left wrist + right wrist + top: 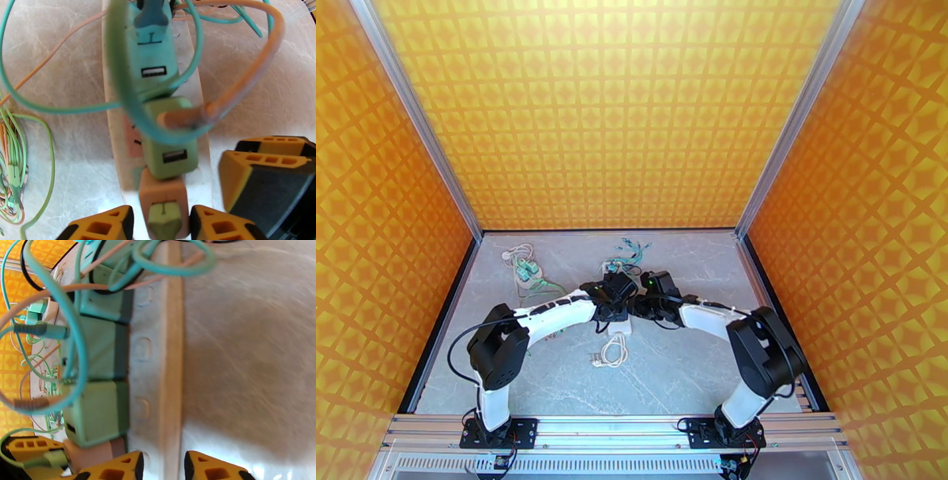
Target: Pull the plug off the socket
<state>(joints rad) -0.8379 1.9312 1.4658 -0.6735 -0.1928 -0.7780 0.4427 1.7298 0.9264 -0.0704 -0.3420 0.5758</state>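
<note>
Grey marbled table [671,371]; orange patterned walls [608,110]; cable tangle [525,268] lying at its far left.

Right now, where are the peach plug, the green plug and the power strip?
peach plug [162,191]: left wrist view, upper face.
green plug [156,143]: left wrist view, face beside USB port.
power strip [154,370]: right wrist view, white face.

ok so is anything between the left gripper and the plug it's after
Nothing visible. The left gripper has its fingers either side of the orange plug, the nearest one on the power strip. The teal cable and orange cable loop over the green plug further along, not this one.
</note>
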